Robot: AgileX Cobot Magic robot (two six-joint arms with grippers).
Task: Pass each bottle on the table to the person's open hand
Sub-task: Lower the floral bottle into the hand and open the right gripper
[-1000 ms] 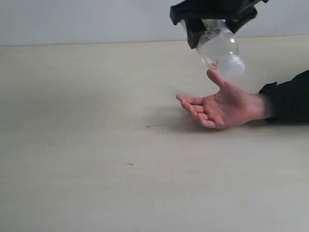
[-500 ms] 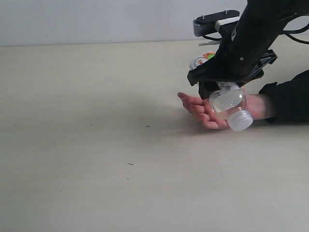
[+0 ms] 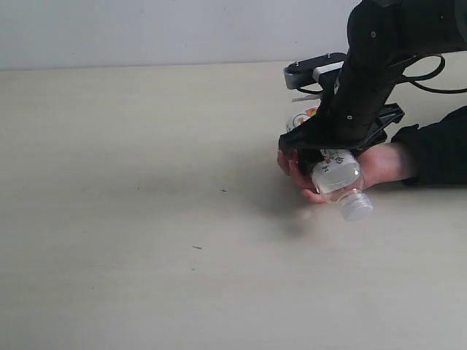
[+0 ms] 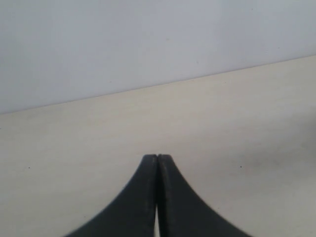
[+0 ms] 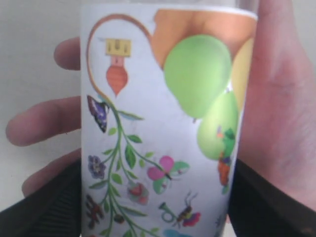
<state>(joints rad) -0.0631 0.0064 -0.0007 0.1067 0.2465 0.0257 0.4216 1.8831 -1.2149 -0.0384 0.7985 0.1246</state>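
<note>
A clear bottle (image 3: 337, 175) with a floral label and white cap lies tilted, cap down and toward the camera, in my right gripper (image 3: 330, 148), which is shut on its labelled body. It rests against the palm of the person's open hand (image 3: 381, 162), which lies on the table (image 3: 146, 219). In the right wrist view the bottle (image 5: 163, 128) fills the space between the dark fingers (image 5: 49, 207) of my right gripper (image 5: 158, 197), with the hand (image 5: 281, 113) behind it and fingers curling round. My left gripper (image 4: 157, 157) is shut on nothing above bare table.
The person's black sleeve (image 3: 438, 154) lies on the table at the right edge. My right arm (image 3: 387, 58) and its cables lean over the hand. A pale wall (image 3: 146, 29) bounds the table at the back.
My right arm has come down with the bottle from above the hand into the palm. The person's fingers have curled partly around the bottle.
</note>
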